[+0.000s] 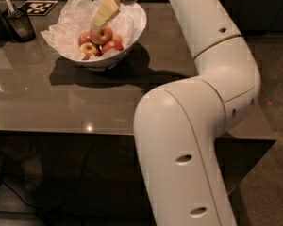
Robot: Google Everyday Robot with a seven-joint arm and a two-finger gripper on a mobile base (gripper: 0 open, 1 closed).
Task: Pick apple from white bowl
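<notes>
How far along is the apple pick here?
Done: the gripper hangs over the white bowl, just above the apple. In hand: the final approach; nothing is lifted. Left: grip the apple and raise it from among the other apples.

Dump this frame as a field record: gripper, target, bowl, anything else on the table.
gripper: gripper over the white bowl, angled down, tip at the apple's upper left; contact unclear
target: apple, topmost in the pile, inside the bowl
container: white bowl, paper-lined, standing on the table
neighbours: yellow-green apple at front left of target; deep-red apple at front right
other items: dark cup and marker tag at the table's far left
task state: apple not yet lifted
</notes>
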